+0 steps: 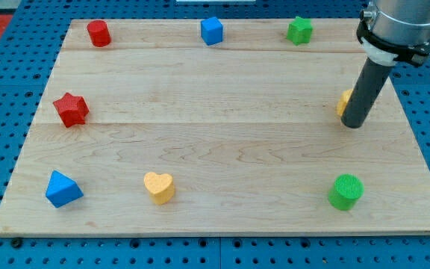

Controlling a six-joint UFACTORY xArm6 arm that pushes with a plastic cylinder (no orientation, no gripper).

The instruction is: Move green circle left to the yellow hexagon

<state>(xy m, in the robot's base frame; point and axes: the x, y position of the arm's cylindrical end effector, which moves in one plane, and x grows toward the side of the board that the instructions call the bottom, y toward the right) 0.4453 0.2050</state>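
On a pale wood-grain bench (pixel 222 90) lie a green circle (pixel 346 191), green star (pixel 299 30), yellow hexagon (pixel 344 101), yellow heart (pixel 159 187), red star (pixel 71 110), red cylinder (pixel 98 33), blue cube (pixel 211 31) and blue triangle (pixel 63 189).

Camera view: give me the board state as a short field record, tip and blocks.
tip: my tip is on the board at the view's right, right beside the yellow block
yellow block: mostly hidden behind the rod, shape unclear
green circle: near the view's bottom right, below the tip, apart from it
green star: top edge, right of centre
blue cube: top centre
red cylinder: top left
red star: left edge
blue triangle: bottom left
yellow heart: right of the blue triangle
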